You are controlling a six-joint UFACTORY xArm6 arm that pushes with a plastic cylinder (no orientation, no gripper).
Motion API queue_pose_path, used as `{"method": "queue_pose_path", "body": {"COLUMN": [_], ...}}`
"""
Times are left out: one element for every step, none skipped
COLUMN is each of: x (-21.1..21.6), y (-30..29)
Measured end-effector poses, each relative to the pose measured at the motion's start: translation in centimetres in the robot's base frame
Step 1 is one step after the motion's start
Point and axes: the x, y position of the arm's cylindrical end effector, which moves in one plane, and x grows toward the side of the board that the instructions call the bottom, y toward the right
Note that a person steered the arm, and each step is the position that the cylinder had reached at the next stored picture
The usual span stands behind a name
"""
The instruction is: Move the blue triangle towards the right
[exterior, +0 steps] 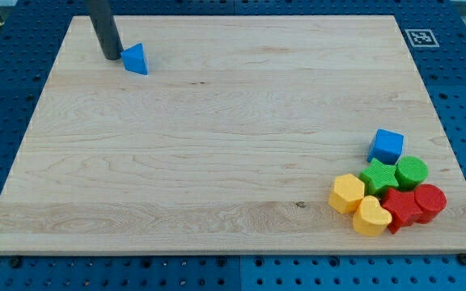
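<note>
The blue triangle [136, 59] lies near the view's top left of the wooden board [217, 145]. My tip [112, 56] stands just to the left of the triangle, touching or almost touching its left side. The dark rod rises from there out of the view's top.
A cluster of blocks sits at the view's bottom right: a blue cube [387, 145], a green star [378, 175], a green cylinder [412, 171], a yellow hexagon [347, 193], a yellow heart [371, 217], a red star [400, 208] and a red cylinder [430, 200]. A marker tag [420, 37] is at the top right.
</note>
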Motion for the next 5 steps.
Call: {"method": "queue_pose_path", "body": {"x": [0.9, 1.1, 1.1, 2.3, 2.6], "y": [1.5, 2.8, 2.8, 4.8, 5.4]}}
